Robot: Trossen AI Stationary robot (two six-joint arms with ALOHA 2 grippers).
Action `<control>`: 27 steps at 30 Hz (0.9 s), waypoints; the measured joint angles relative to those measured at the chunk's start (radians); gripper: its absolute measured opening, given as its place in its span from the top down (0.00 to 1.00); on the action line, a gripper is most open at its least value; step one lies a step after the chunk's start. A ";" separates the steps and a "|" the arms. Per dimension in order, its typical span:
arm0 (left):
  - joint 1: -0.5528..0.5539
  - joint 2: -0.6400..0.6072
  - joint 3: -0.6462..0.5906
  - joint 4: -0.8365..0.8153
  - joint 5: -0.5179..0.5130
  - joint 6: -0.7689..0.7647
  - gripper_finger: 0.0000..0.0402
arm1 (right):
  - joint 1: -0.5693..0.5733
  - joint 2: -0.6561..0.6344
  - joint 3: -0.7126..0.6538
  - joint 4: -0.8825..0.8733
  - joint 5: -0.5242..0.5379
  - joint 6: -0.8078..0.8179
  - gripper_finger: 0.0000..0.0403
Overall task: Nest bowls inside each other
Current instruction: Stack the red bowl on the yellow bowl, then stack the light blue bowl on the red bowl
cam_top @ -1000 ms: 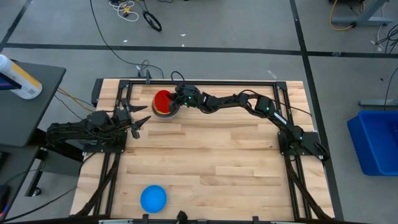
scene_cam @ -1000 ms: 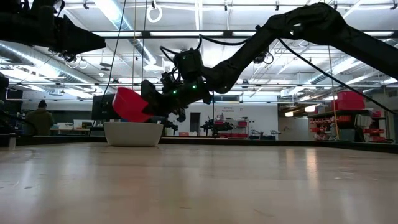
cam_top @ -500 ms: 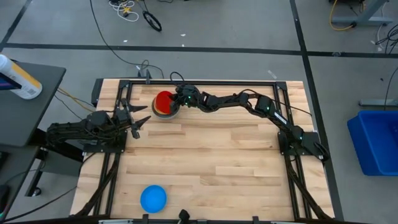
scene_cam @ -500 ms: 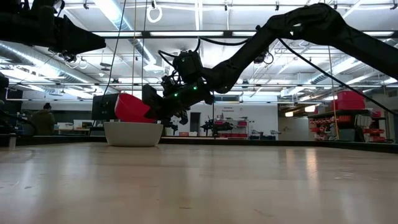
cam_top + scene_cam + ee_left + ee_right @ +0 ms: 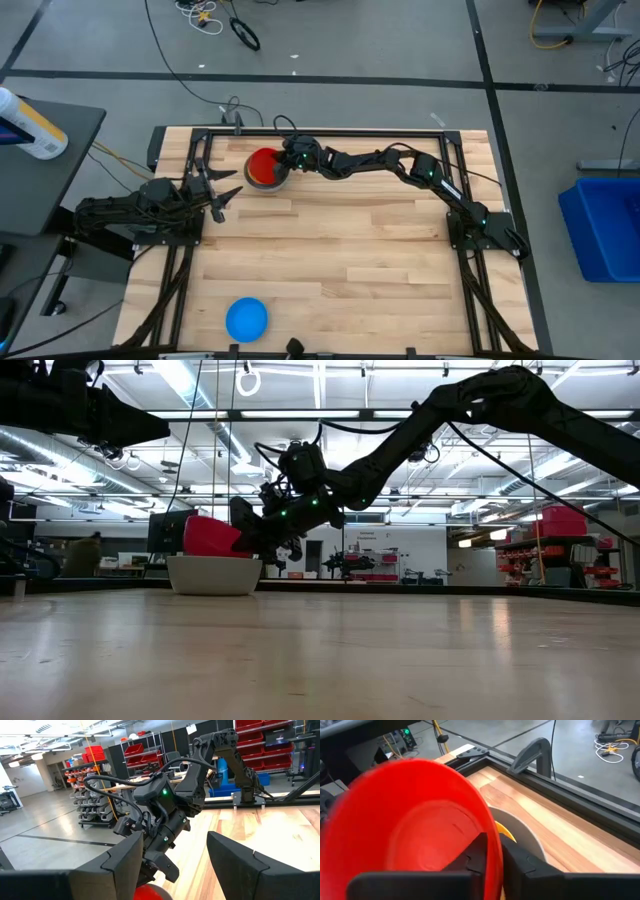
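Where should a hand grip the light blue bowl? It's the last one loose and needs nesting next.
On the rim of the light blue bowl, coming from above, one finger inside and one outside. It seems to sit upright and alone near the table's front edge, so any side of the thin rim is reachable.

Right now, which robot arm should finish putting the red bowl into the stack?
The right one, I think. The right gripper already pinches the red bowl at its rim, tilted over the grey bowl. The left gripper waits open beside the stack, holding nothing.

The robot has two black arms made of chunky jointed parts, with thin black cables looping along them and small green lights glowing.
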 joint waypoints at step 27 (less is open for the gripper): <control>0.000 0.000 0.000 -0.001 0.000 0.000 0.43 | -0.001 -0.014 0.034 0.086 0.027 -0.020 0.50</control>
